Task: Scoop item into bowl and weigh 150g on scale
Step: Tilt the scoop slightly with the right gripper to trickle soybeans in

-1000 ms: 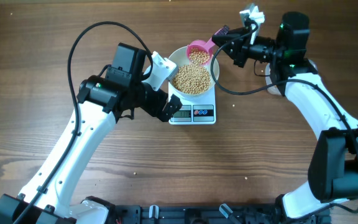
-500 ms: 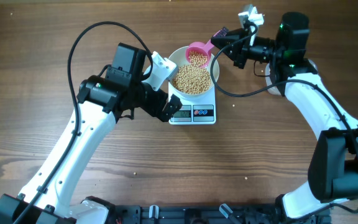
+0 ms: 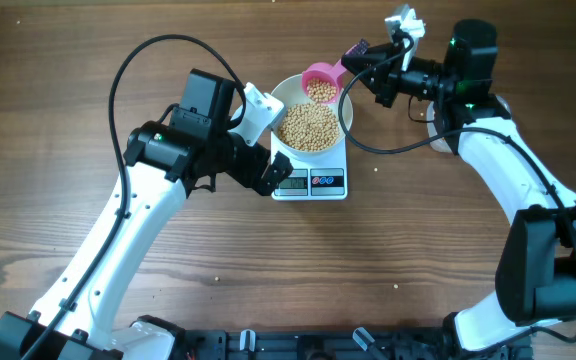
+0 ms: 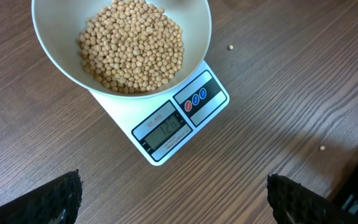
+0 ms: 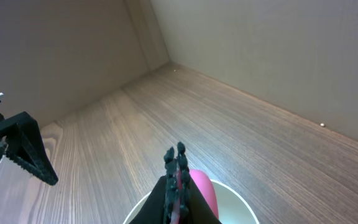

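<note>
Standing on the desk [image 3: 418, 260], the scale [image 4: 166, 127] is loaded with the white bowl [image 4: 61, 56] of beans [image 4: 132, 43].
The left hand [image 4: 173, 186] is spread wide just beside the scale, with nothing gripped. The pink scoop [image 3: 320, 78], loaded with beans, is pinched at its handle by the right hand [image 3: 358, 60] and is held above the bowl's far rim.

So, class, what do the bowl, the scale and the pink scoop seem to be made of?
Bowl: smooth white, soft sheen; ceramic or plastic, cannot tell which. Scale: probably white moulded plastic, satin finish, rounded corners. Pink scoop: likely plastic, judging by its even bright colour.
</note>
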